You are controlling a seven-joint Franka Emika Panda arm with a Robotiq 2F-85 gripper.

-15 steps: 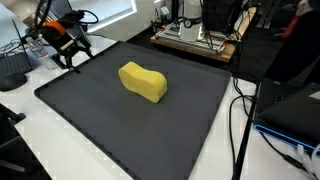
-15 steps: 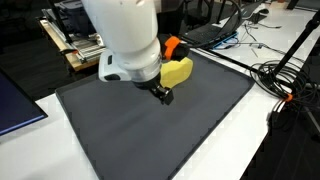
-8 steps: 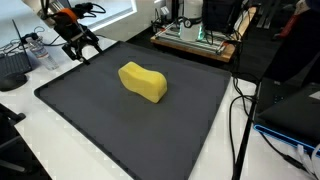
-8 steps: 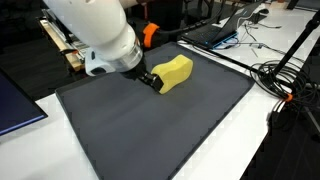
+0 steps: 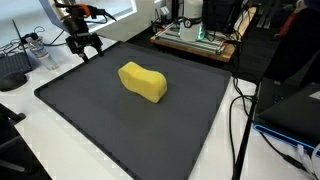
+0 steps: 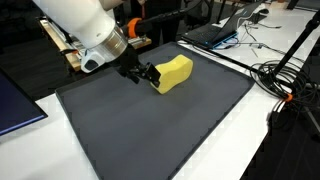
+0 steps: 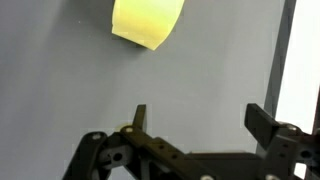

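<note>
The claw (image 5: 84, 49) hangs over the dark mat (image 5: 120, 135), apart from the yellow sponge (image 5: 142, 82).

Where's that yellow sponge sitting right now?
In one exterior view the yellow sponge lies near the middle of the dark mat; the open gripper hovers apart from it, near the mat's left edge.
</note>
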